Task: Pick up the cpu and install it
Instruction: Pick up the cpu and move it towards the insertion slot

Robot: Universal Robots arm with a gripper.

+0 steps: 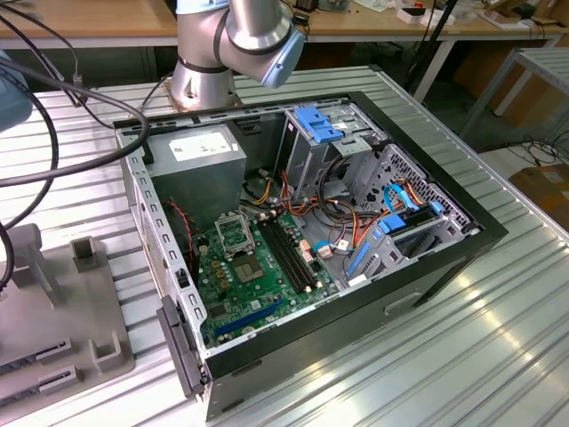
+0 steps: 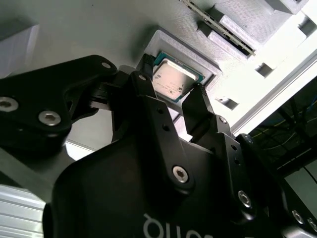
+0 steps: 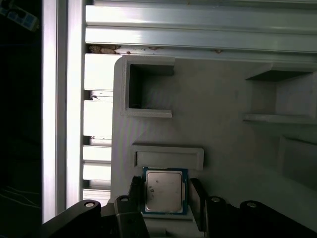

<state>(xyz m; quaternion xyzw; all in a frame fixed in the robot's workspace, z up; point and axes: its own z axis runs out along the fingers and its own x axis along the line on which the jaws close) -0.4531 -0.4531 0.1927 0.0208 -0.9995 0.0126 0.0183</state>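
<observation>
The cpu [image 3: 163, 191] is a small square chip with a silver-grey top and green edge. It lies flat in a shallow recess of a grey printed fixture [image 3: 218, 129]. In both wrist views my gripper [image 3: 166, 192] hangs right over it, open, with one black finger [image 3: 135, 191] on each side and narrow gaps to the chip's edges. The cpu [image 2: 171, 82] sits between the fingertips [image 2: 198, 96] of the gripper [image 2: 171, 89]. In the exterior view the green motherboard [image 1: 258, 267] lies in the open computer case [image 1: 444, 258], with its silver socket frame [image 1: 233, 236] uncovered.
The grey fixture [image 1: 53, 311] stands on the ribbed metal table [image 1: 462, 356] at the exterior view's left, beside the case. It has raised blocks and pockets [image 3: 146, 91]. Cables [image 1: 71, 116] trail past the arm's base [image 1: 204, 71]. Drive bays and wiring [image 1: 356, 178] crowd the case's far side.
</observation>
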